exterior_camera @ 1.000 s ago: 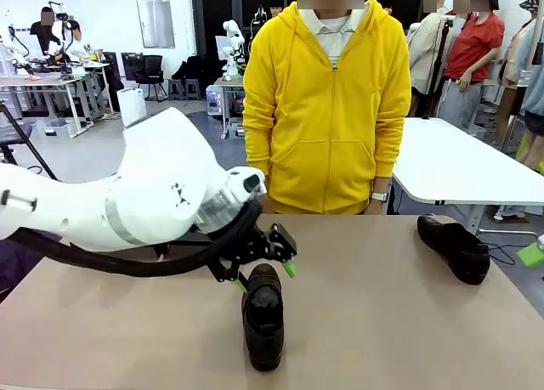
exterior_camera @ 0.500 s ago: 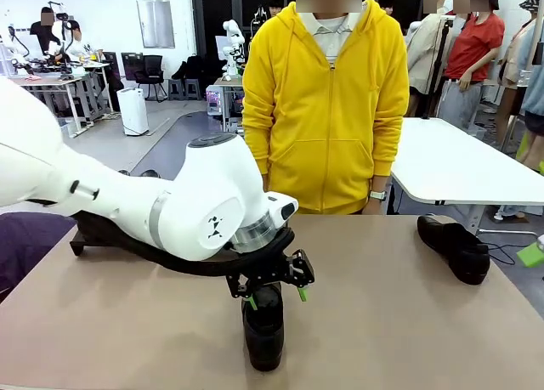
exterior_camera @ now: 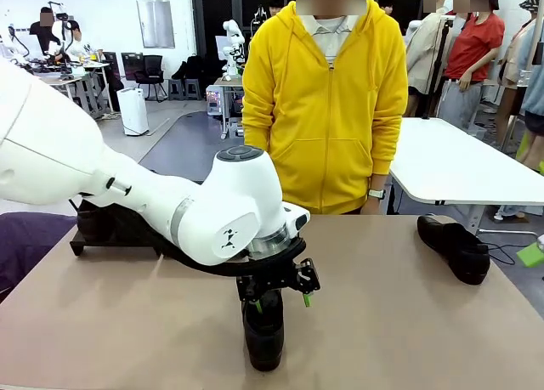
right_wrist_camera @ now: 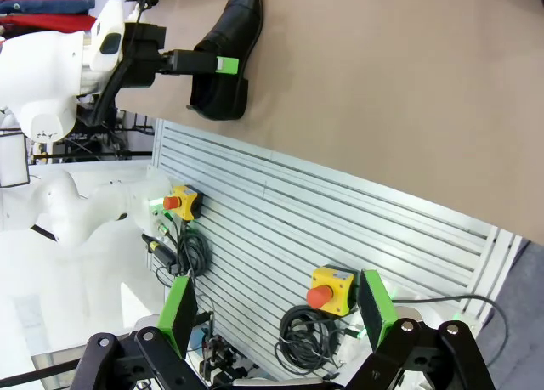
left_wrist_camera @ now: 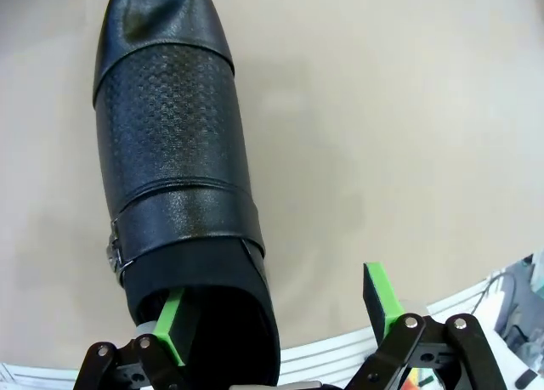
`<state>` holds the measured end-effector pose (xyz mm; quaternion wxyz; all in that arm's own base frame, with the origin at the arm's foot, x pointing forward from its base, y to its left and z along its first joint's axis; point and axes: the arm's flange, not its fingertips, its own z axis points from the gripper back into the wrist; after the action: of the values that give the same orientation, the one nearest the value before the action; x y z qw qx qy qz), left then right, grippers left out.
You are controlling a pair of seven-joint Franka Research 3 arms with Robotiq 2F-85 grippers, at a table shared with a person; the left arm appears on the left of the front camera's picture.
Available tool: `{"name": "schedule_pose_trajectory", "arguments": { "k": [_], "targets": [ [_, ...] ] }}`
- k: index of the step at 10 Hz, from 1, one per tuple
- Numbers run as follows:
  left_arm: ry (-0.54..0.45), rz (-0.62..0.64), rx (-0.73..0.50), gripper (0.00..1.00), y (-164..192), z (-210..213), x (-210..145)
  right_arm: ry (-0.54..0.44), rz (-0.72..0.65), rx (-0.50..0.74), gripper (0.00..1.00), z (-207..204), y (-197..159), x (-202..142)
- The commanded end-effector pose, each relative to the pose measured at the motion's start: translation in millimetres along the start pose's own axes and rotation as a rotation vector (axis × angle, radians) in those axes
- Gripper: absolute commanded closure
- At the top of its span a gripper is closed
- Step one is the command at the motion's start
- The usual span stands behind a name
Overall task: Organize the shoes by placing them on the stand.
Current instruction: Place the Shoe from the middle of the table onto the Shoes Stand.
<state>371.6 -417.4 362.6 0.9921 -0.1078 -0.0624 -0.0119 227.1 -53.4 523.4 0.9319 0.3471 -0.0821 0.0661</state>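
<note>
Front view faces across table (exterior_camera: 408, 322); both wrist views share the shoe (left_wrist_camera: 170, 152).

On the table (exterior_camera: 399, 322), one shoe (exterior_camera: 263, 339) lies at lower centre of the front view, toe toward the far edge, with the left gripper (exterior_camera: 280, 301) just above its heel end. In the left wrist view, one finger (left_wrist_camera: 174, 326) sits inside the shoe's opening, the other outside its wall. A second shoe (exterior_camera: 455, 247) lies at far right, well apart. The stand (exterior_camera: 102, 237) sits at mid-left behind the arm (exterior_camera: 127, 195). A person (exterior_camera: 327, 110) stands beyond the table's far edge.
</note>
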Motion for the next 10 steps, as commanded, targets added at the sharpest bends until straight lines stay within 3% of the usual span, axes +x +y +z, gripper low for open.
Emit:
{"name": "schedule_pose_trajectory", "arguments": {
  "k": [1, 2, 3, 4, 10],
  "targets": [
    [-0.012, 0.047, 0.025, 0.0, -11, -1, 3, -0.004, 0.027, 0.021, 0.0, 3, 0, 0],
    [-0.017, 0.065, 0.033, 0.0, -10, -2, 4, -0.004, 0.027, 0.021, 0.0, 3, 0, 0],
    [-0.017, 0.08, 0.042, 0.6, -11, -3, 5, -0.004, 0.027, 0.021, 0.0, 3, 0, 0],
    [-0.016, 0.089, 0.061, 1.0, -11, -5, 7, -0.004, 0.027, 0.021, 0.0, 3, 0, 0],
    [-0.019, 0.112, 0.191, 1.0, -14, -19, 6, -0.004, 0.027, 0.021, 0.0, 3, 0, 0]
  ]
}}
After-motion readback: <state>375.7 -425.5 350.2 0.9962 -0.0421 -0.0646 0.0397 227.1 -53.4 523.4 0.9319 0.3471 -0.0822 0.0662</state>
